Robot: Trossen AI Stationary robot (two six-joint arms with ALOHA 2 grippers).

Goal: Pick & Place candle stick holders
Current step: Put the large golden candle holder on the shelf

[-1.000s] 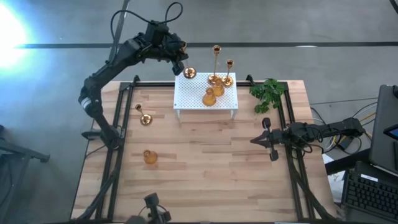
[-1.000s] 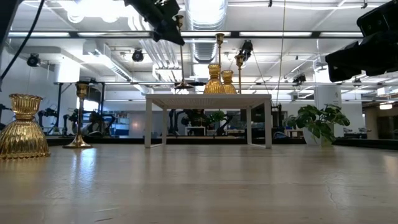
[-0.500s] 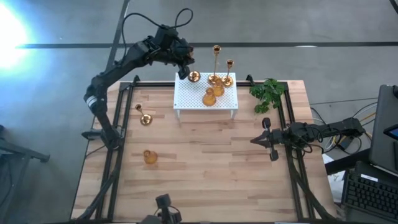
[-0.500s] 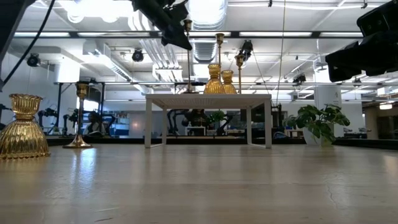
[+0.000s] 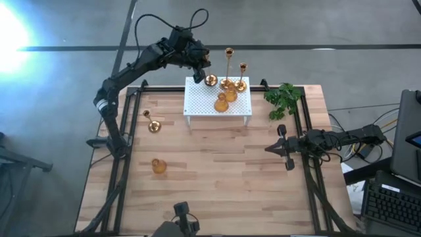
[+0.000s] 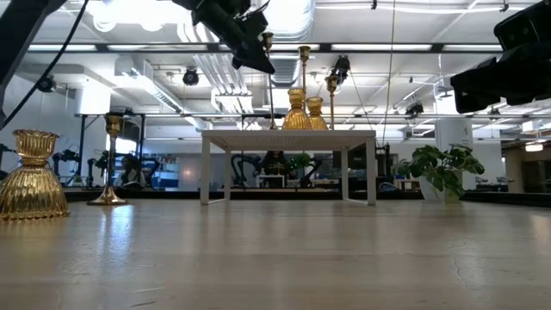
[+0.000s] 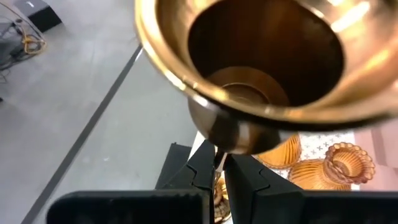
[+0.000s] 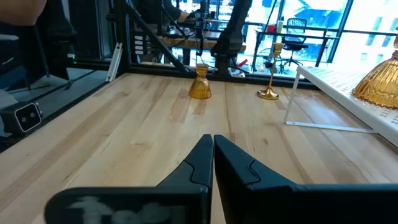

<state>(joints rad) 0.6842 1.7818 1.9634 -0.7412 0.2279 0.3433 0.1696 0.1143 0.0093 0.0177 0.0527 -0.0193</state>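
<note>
High view: wooden desk (image 5: pixel 217 171) with a white perforated stand (image 5: pixel 218 101) at its 12 o'clock edge.
Left tool: left tool (image 5: pixel 203 66) raised over the stand's 11 o'clock corner, jaws clamped on the thin stem of a tall candle stick holder (image 5: pixel 210 80).
Held holder: in the left wrist view its open brass cup (image 7: pixel 261 56) fills much of the picture, with the stem pinched between the dark fingers (image 7: pixel 202 171); in the low view the stem (image 6: pixel 270 82) hangs from the tool down toward the stand top.
On the stand: two tall thin holders (image 5: pixel 228 66) and (image 5: pixel 242 76) at the 1 o'clock corner; two squat ribbed holders (image 5: pixel 222 103) and (image 5: pixel 231 93) touching each other near the middle.
On the desk: one slim holder (image 5: pixel 152 123) at 9 o'clock of the stand, upright; one squat holder (image 5: pixel 158 166) toward 7 o'clock of the desk, well apart from the rest.
Right tool: right tool (image 5: pixel 271 149) rests low at 3 o'clock of the desk, jaws closed with nothing between them, as the right wrist view shows (image 8: pixel 213 163).
Other: green plant sprig (image 5: pixel 283 99) at 1 o'clock of the desk, just beside the stand.
</note>
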